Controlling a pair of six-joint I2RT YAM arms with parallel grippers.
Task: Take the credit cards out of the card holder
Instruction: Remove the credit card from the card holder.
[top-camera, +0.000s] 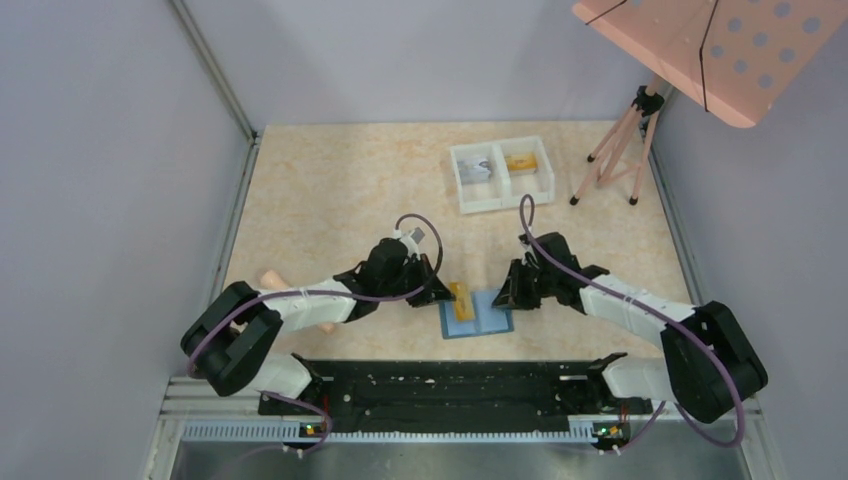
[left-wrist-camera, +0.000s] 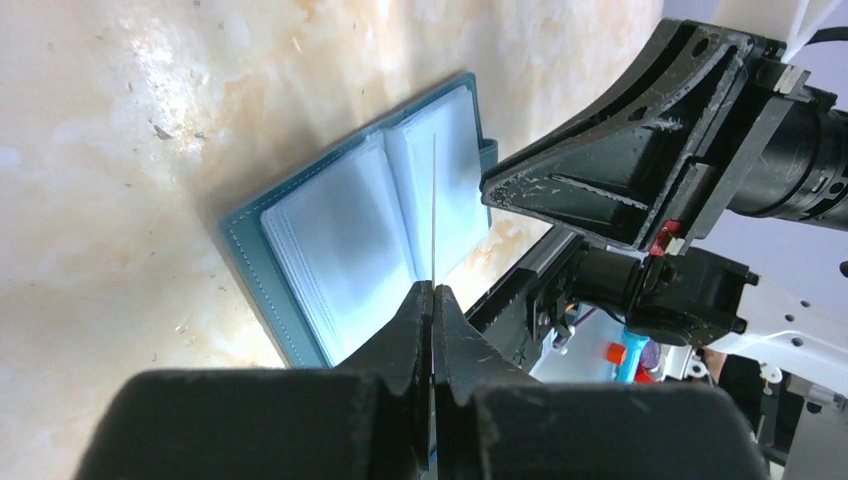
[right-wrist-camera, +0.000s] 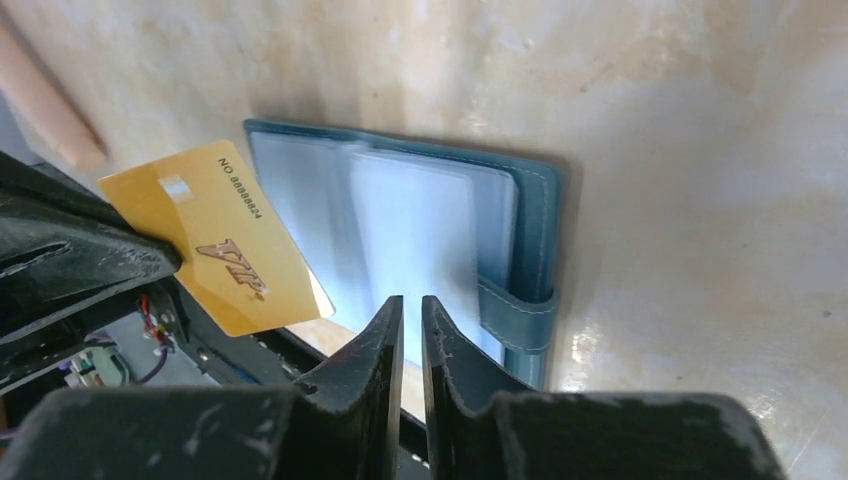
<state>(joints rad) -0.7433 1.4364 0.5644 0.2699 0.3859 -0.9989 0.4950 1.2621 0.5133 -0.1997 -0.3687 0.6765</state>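
while the left gripper (left-wrist-camera: 433, 300) pinches a gold card (right-wrist-camera: 215, 235) clear of the open card holder (right-wrist-camera: 400, 210) on the table, the right gripper (right-wrist-camera: 412, 305) hovers over it, jaws a slit apart, empty. two cards (top-camera: 518, 160) sit in the tray (top-camera: 500, 207), and the pockets look bare.

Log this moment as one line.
left gripper: shut on gold card | right gripper: slightly open, over card holder | card holder: lying open
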